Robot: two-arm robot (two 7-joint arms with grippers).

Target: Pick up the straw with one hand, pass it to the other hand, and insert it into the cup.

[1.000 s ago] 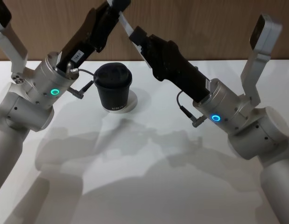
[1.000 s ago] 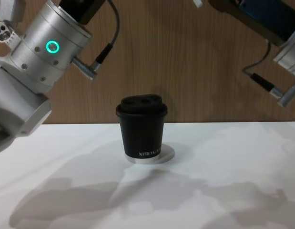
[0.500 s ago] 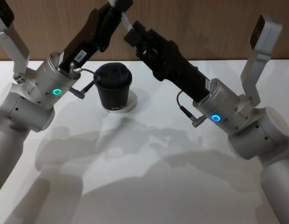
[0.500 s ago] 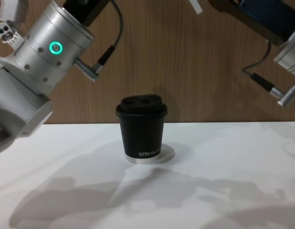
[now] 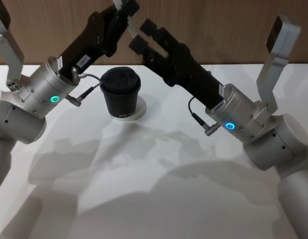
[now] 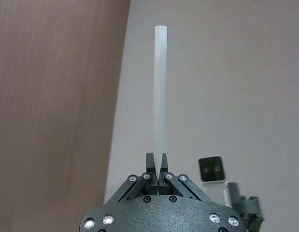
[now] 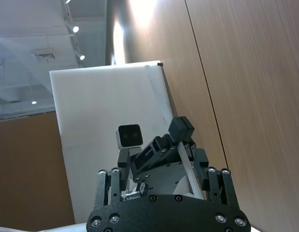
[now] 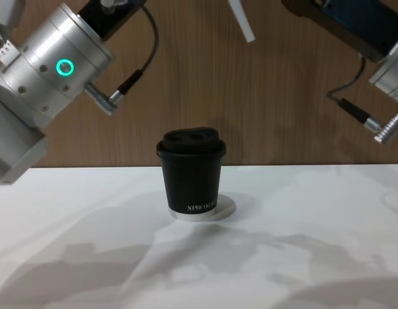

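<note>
The white straw [image 6: 159, 92] is held partway along by my left gripper [image 6: 158, 162], which is shut on it. In the head view the left gripper [image 5: 125, 8] is high above the table's back, and the straw [image 5: 133, 27] slants down from it toward the right. My right gripper [image 5: 143, 36] stands open around the straw's lower part, its fingers apart from it. The straw's bottom end [image 8: 242, 22] hangs above and to the right of the black lidded cup [image 8: 190, 175]. The cup [image 5: 121, 92] stands upright between the two arms.
The cup stands on a small white round coaster [image 8: 226, 207] on the white table [image 5: 163, 194]. A wooden wall [image 8: 282, 109] runs close behind. Thin dark cables with silver plugs hang from both wrists [image 5: 82, 96] [image 5: 202, 123].
My right gripper has opened and let go of the straw, which stays in the left gripper. The left arm has shifted left and the straw's bottom end now hangs lower.
</note>
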